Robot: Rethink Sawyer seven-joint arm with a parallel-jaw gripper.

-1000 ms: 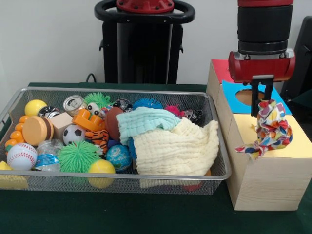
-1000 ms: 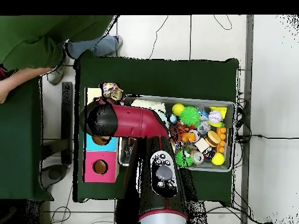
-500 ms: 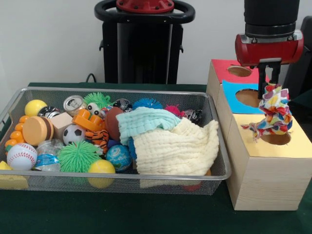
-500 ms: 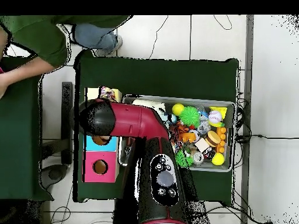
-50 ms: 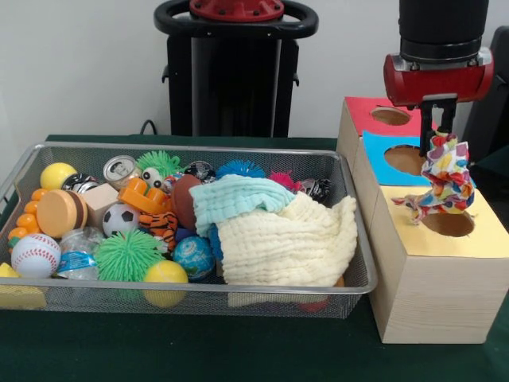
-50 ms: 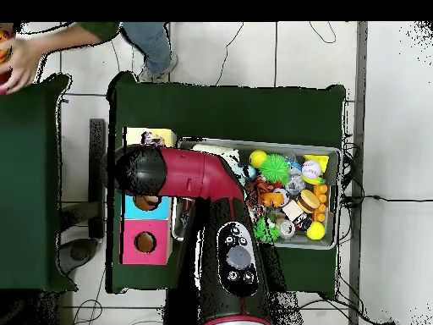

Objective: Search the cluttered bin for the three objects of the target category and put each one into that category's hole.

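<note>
Multicoloured cloth [image 5: 444,177] hangs clamped in the end effector [image 5: 437,137] over the yellow hole [image 5: 448,224], undropped; two cloths [image 5: 274,227] remain in the bin [image 5: 359,267].

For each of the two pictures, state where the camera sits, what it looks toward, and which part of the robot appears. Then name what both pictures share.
Front view: sits across the table, facing the wire bin and wooden box; the gripper hangs at top right, shut on the multicoloured cloth.
Overhead view: sits above, looking straight down; the red arm crosses the table, and a person's hand shows top left.
Shared: bin, box, cloth.
</note>
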